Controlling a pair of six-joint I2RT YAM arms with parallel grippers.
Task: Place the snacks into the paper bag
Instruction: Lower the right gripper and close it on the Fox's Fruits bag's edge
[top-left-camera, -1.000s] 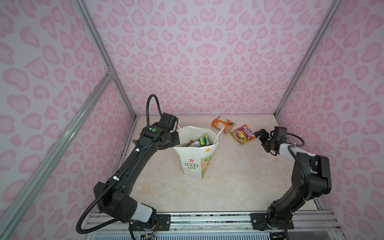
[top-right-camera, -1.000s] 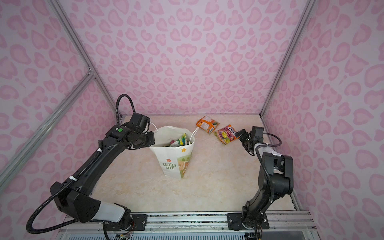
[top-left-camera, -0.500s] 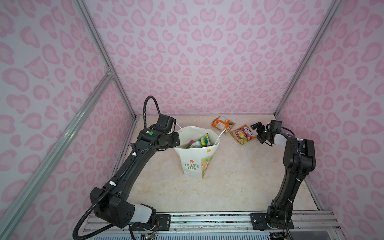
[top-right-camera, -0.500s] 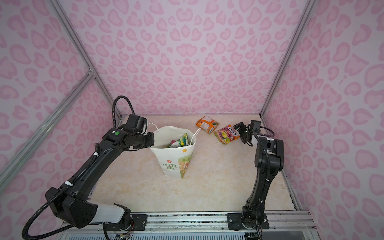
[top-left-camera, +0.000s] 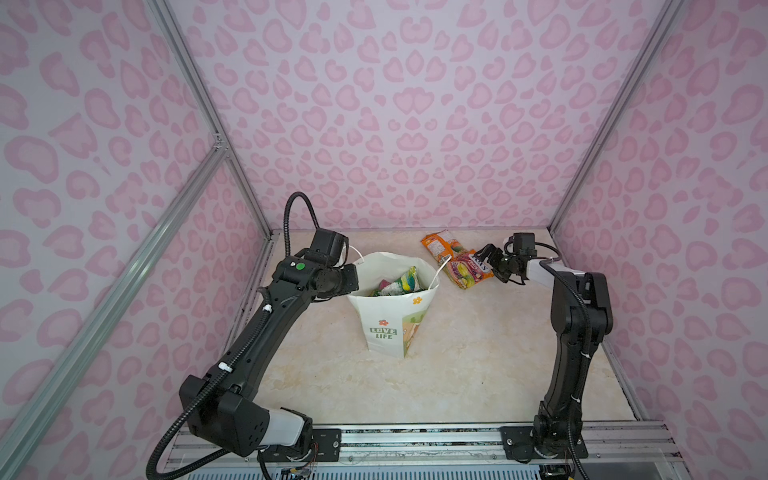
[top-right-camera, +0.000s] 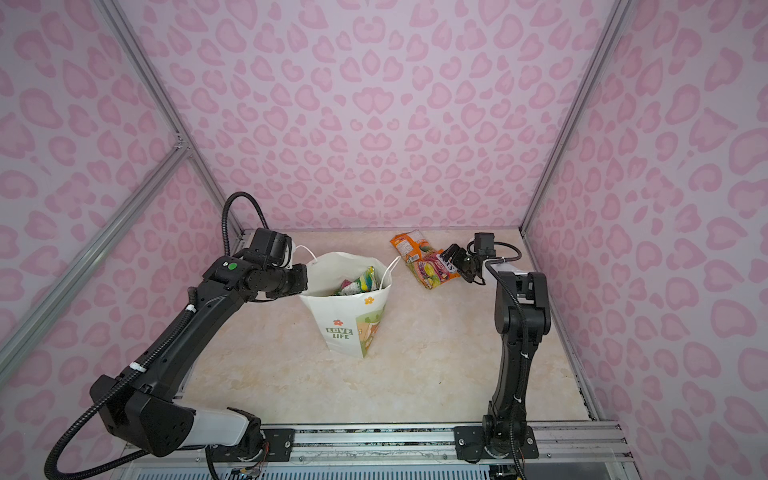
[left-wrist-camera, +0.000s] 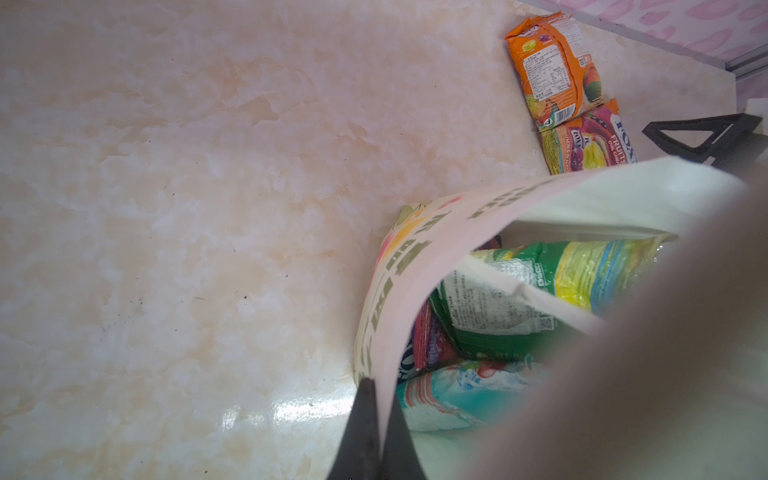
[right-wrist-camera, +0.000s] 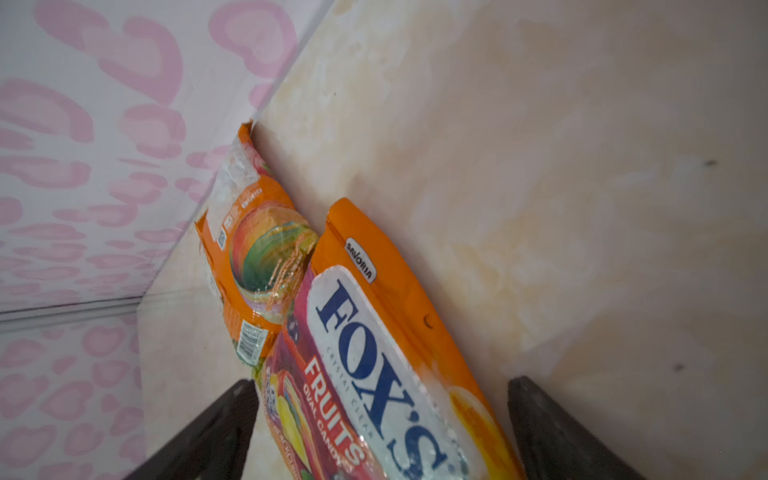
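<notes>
Left tool (left-wrist-camera: 379, 399) clenched on the rim of the paper bag (top-left-camera: 390, 320). The bag stands mid-way across the counter (top-left-camera: 478, 353), mouth open. I see green and teal packets (left-wrist-camera: 519, 299) inside it. Right tool (right-wrist-camera: 384, 419) is spread wide, jaws on either side of the FOX'S packet (top-left-camera: 468, 271), not pinching it. That packet lies flat near the back wall. The orange packet (top-left-camera: 439, 246) touches it on the wall side.

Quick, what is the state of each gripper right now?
Left gripper: closed, jaws pinching the paper bag rim.
Right gripper: open, jaws astride the FOX'S packet, not gripping.
</notes>
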